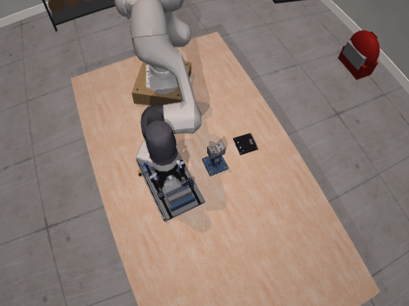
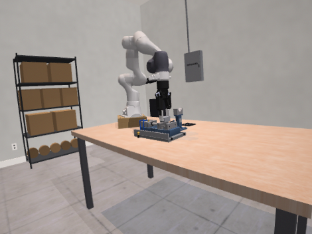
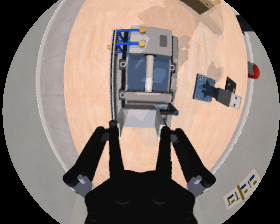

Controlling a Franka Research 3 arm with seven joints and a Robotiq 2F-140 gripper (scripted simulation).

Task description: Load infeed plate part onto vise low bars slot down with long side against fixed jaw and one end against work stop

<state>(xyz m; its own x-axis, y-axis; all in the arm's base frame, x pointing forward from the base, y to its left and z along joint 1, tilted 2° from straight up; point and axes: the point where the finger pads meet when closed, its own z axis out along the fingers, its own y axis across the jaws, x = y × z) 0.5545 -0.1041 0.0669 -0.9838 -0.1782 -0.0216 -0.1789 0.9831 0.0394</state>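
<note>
- The gripper (image 3: 139,136) hangs straight down over the vise (image 1: 174,192), its fingers partly closed with the block (image 3: 140,120) pinched between them. In the wrist view the block shows as a pale grey piece between the fingertips.
- The black infeed plate (image 1: 245,144), to the right of the vise on the desk (image 1: 270,222), is bare, so I judge the pickup done.
- The V-block (image 1: 216,152) on its blue base stands between the plate and the vise, and nothing lies in it.
- In the exterior view the block (image 2: 164,118) hangs just above the vise (image 2: 159,130), close to the jaws. Whether it already touches anything I cannot tell.
- Which way the milled slot faces is hidden by the fingers and too small to see.
- The vise stands open, and the two low bars between the jaws are hidden by the block and the gripper in the wrist view.
- Left to do, as I judge it: lower the block flat onto the bars, push its long side against the fixed jaw, slide one end to the work stop, then let go.
- The work stop itself is too small to pick out.
</note>
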